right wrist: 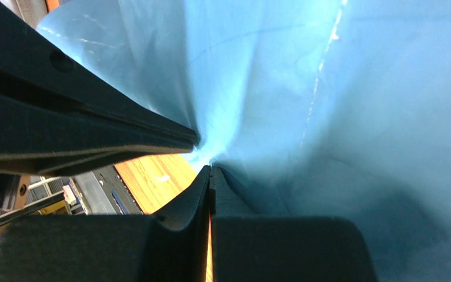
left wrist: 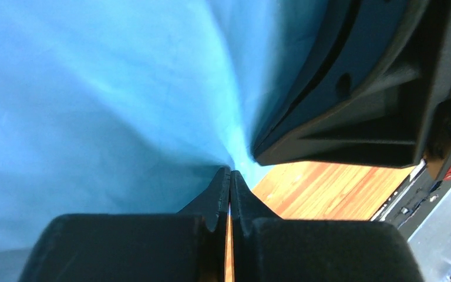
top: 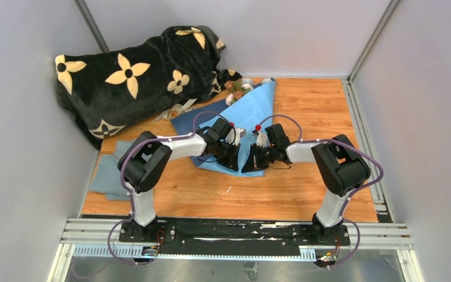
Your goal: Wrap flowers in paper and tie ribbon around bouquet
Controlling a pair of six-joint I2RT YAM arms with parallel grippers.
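The light-blue paper (top: 253, 106) lies on the wooden table and runs from the flowers (top: 236, 88) at the back toward the arms. Its darker side (top: 187, 121) shows at the left. The flowers rest on the paper's far end, beside the blanket. My left gripper (top: 235, 160) and right gripper (top: 251, 162) meet at the paper's near edge. In the left wrist view the jaws (left wrist: 230, 173) are shut on the gathered paper (left wrist: 94, 88). In the right wrist view the jaws (right wrist: 210, 170) are likewise shut on the puckered paper (right wrist: 358, 88). A beige strip, probably the ribbon (top: 176, 110), lies by the blanket.
A black blanket (top: 135, 73) with cream flower prints is piled at the back left. A grey-blue cloth (top: 108, 176) lies at the table's left edge. Bare wood (top: 317, 106) shows to the right of the paper. Grey walls close in on three sides.
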